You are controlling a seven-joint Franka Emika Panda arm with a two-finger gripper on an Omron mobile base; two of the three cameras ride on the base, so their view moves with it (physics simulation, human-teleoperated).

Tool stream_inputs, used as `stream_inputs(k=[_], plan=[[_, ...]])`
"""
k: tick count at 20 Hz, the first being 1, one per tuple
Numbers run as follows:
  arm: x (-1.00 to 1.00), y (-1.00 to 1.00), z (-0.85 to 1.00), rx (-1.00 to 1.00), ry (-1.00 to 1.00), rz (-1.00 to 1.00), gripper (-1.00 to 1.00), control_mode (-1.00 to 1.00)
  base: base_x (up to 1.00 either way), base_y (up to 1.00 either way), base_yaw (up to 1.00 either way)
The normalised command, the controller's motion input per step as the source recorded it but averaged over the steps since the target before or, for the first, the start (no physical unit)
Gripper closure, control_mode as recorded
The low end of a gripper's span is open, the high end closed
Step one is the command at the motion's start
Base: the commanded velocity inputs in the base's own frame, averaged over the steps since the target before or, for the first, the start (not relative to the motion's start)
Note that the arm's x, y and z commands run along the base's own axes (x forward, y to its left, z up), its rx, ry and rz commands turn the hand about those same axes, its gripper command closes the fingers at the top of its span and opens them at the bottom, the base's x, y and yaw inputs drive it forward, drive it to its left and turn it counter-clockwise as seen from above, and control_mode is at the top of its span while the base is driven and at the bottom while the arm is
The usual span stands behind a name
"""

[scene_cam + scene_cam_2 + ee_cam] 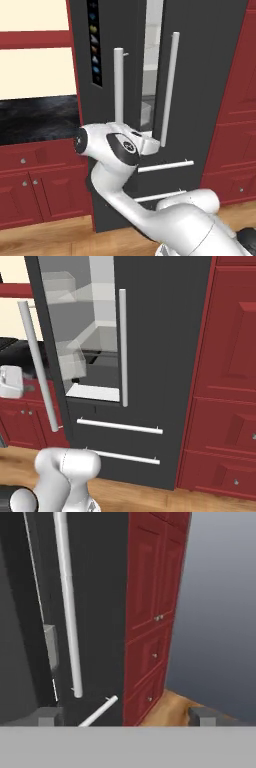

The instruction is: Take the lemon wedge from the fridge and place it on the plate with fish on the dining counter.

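Observation:
The dark-grey fridge stands in front of me with its left door swung partly out. The gap shows pale shelves inside. The lemon wedge is hidden from me, and the plate with fish and the dining counter are out of view. My gripper hangs in front of the fridge at the level of the lower ends of the two silver door handles. In the hand view my gripper is open, its fingertips far apart with nothing between them, facing the right door's handle.
Two fridge drawers with silver bars lie below the doors. Tall red cabinets stand right of the fridge. Left of it are red base cabinets under a black top. Wooden floor runs along the bottom.

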Motion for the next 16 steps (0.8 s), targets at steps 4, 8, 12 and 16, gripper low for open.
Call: stream_inputs(k=[4, 8, 12, 16], plan=[[-0.57, -0.96, 1.0, 0.21, -0.12, 0.15, -1.0, -1.0, 0.0, 0.0, 0.0], [-0.08, -1.0, 0.81, 0.24, -0.15, 0.3, -1.0, -1.0, 0.0, 0.0, 0.0], [0.43, -0.83, 0.11, 0.16, -0.04, 0.43, -1.0, -1.0, 0.0, 0.0, 0.0], [0.67, -0.45, 0.01, 0.11, 0.06, 0.46, -1.0, -1.0, 0.0, 0.0, 0.0]])
